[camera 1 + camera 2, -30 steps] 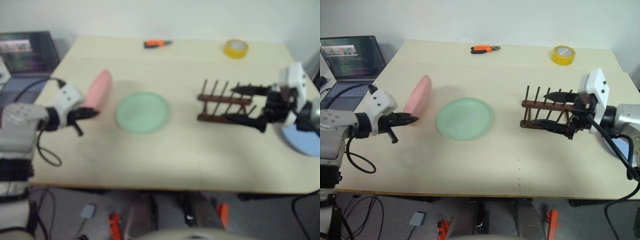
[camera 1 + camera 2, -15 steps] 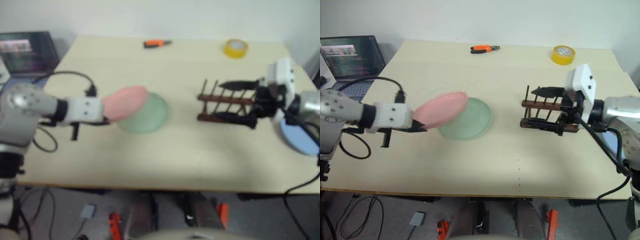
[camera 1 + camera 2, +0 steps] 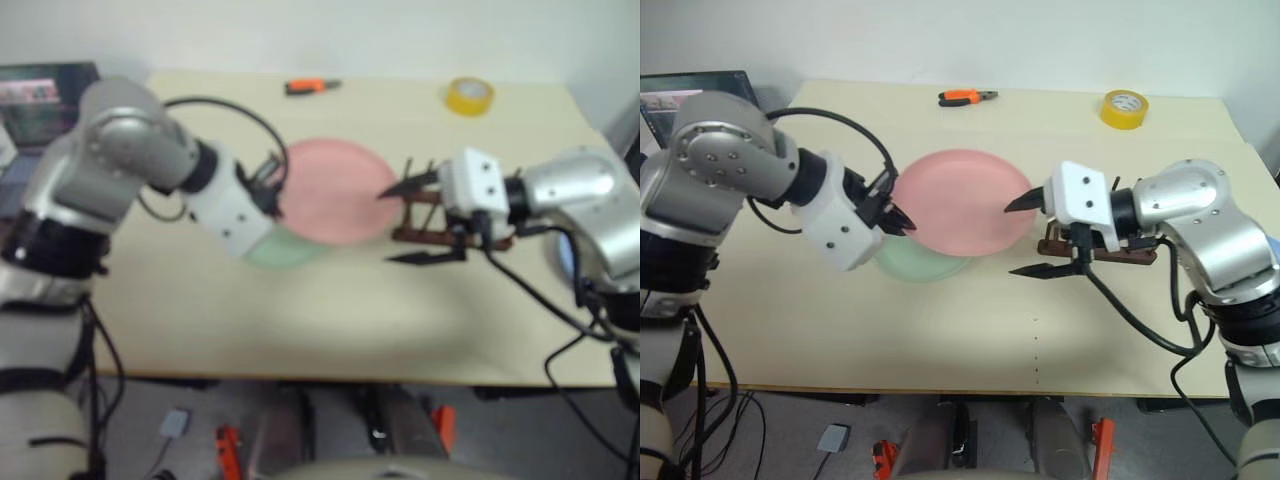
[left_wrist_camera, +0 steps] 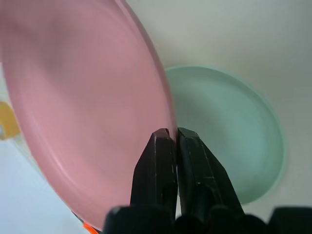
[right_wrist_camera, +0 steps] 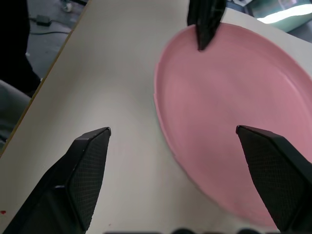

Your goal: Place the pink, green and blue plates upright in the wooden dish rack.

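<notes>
The pink plate (image 3: 965,200) hangs tilted above the table's middle, and my left gripper (image 3: 902,222) is shut on its left rim. The wrist view shows that grip, left gripper (image 4: 173,132) pinching the rim of the pink plate (image 4: 83,112). Below it lies the green plate (image 3: 920,265), flat and half covered. My right gripper (image 3: 1030,237) stands open at the pink plate's right rim, one finger above and one below; I cannot tell whether it touches. The wooden dish rack (image 3: 1100,250) is mostly hidden behind that gripper. A sliver of the blue plate (image 3: 565,268) shows behind my right arm.
A yellow tape roll (image 3: 1124,107) and orange-handled pliers (image 3: 965,97) lie along the table's far edge. A laptop (image 3: 670,85) sits off the table's left side. Bare tabletop (image 3: 940,330) stretches along the near side.
My left arm carried the pink plate right and up over the green plate, rolling it from edge-on to face-up. My right gripper moved left from the rack to the plate's rim, still open.
</notes>
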You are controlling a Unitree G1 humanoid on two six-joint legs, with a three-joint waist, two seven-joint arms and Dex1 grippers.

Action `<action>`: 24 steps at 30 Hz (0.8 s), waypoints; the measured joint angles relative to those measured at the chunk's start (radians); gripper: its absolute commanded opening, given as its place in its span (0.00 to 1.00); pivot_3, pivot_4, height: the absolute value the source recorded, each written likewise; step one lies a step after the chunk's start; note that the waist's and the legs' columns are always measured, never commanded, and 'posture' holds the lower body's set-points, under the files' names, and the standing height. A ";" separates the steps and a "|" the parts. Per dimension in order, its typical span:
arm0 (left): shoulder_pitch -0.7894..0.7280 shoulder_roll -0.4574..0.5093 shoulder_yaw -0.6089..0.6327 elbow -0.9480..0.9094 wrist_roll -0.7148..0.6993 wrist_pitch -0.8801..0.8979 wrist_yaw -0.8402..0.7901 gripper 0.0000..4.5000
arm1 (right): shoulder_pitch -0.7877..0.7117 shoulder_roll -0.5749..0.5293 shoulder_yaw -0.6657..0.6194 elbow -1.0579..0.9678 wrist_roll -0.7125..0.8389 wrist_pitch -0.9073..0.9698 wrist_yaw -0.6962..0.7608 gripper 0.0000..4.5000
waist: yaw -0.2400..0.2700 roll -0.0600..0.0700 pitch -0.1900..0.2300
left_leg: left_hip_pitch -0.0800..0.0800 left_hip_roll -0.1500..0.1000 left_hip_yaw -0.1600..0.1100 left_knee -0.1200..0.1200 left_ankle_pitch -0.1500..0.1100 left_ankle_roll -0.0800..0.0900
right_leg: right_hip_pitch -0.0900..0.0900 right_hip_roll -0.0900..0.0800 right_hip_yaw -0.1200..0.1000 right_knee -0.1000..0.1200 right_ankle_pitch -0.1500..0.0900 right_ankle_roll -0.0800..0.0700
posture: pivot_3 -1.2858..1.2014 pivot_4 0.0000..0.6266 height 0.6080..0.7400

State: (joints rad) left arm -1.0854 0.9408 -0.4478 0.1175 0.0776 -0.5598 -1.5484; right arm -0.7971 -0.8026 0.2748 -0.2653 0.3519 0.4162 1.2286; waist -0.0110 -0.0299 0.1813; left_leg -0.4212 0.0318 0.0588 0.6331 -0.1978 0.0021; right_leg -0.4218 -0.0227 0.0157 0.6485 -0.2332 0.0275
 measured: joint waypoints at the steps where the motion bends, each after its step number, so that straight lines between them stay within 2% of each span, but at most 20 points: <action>1: -0.013 -0.012 -0.007 0.004 -0.003 -0.006 -0.001 0.01 | -0.009 0.019 0.012 0.002 -0.014 -0.008 0.005 1.00 | 0.000 0.000 0.000 | 0.000 0.000 0.000 0.000 0.000 0.000 | 0.000 0.000 0.000 0.001 0.000 -0.001 | 0.52 0.24 1.00; 12: -0.070 0.015 -0.081 -0.009 -0.123 0.004 -0.002 0.01 | -0.013 0.086 0.064 0.002 -0.061 -0.018 0.040 1.00 | 0.000 0.000 0.000 | 0.000 0.001 0.000 0.005 0.000 0.000 | 0.001 0.000 0.000 0.003 0.000 0.000 | 0.52 0.24 1.00; 15: -0.075 0.015 -0.093 -0.008 -0.124 0.005 -0.002 0.00 | -0.013 0.088 0.067 0.003 -0.068 -0.018 0.051 0.86 | 0.000 0.000 0.000 | 0.000 0.002 0.000 0.008 0.000 0.000 | 0.001 0.000 0.000 0.005 0.000 0.000 | 0.52 0.24 1.00; 24: -0.084 0.011 -0.099 0.017 -0.103 -0.011 -0.004 0.00 | -0.014 0.105 0.079 0.003 -0.099 -0.028 0.059 0.19 | 0.000 0.000 0.000 | 0.003 0.001 0.000 0.012 0.000 0.000 | 0.001 0.000 0.001 0.014 -0.004 -0.008 | 0.52 0.24 1.00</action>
State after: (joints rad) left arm -1.1696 0.9517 -0.5464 0.1345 -0.0258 -0.5711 -1.5522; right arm -0.8107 -0.6975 0.3536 -0.2626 0.2525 0.3886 1.2874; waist -0.0108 -0.0298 0.1813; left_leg -0.4187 0.0330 0.0587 0.6452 -0.1978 0.0020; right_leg -0.4211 -0.0225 0.0164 0.6627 -0.2370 0.0198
